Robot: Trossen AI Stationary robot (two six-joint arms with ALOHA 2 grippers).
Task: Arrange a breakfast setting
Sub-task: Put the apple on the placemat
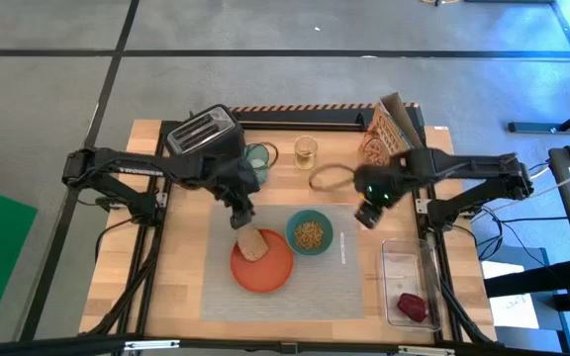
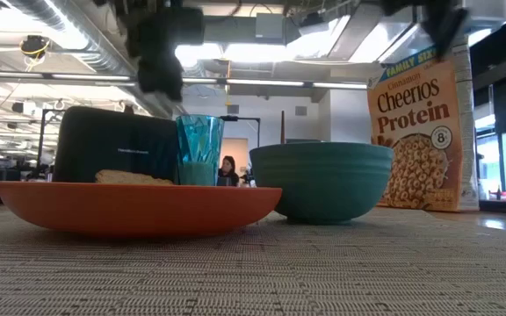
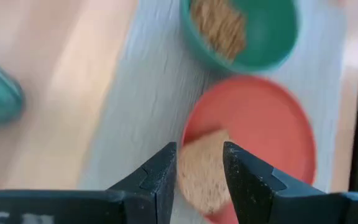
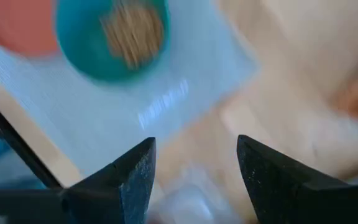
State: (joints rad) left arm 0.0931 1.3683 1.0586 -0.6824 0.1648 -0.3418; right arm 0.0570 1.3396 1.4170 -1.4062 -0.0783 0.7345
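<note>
Left wrist view: my left pincer [image 3: 199, 177] hangs part-open, empty, over the toast slice [image 3: 202, 168] on the orange plate [image 3: 272, 130]. Toast is light and crumbly; I'd grip its edges. Right pincer [image 4: 194, 171] open, moving.

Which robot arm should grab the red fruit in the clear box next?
Probably the right. The right gripper hangs open near the placemat's right edge, closer to the clear box holding the red fruit. The left gripper is over the toast, farther away.
</note>
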